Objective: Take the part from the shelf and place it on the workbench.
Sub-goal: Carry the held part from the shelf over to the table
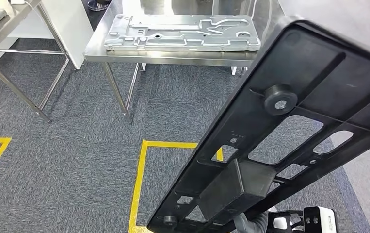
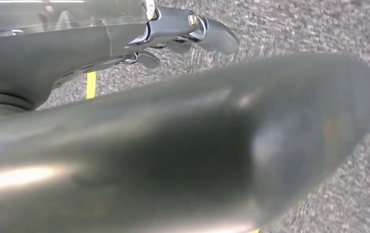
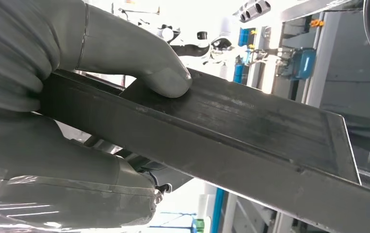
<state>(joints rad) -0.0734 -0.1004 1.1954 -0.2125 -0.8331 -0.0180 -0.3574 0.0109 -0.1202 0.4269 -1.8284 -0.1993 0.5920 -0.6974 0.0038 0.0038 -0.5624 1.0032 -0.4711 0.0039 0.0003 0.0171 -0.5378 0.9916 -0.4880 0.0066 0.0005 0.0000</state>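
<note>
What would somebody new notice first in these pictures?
A large black frame part slants across the right of the head view, close to the camera. The right hand grips its edge, thumb pressed on top. Beyond it, a silver metal plate lies flat on a steel workbench, with yellow floor lines below.

black part (image 1: pixel 289 121), grey carpet (image 1: pixel 76 155), yellow lines (image 1: pixel 136 184)

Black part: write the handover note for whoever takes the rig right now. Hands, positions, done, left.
Right hand: grips the black part by its edge, thumb on top.
Left hand: holds nothing, fingers apart, above the carpet.
Part: off the shelf, carried tilted in front of the robot.
Workbench: ahead, already bearing a silver plate.
Done: pickup.
Left: step to the workbench, set the part down, probably beside the plate.
</note>
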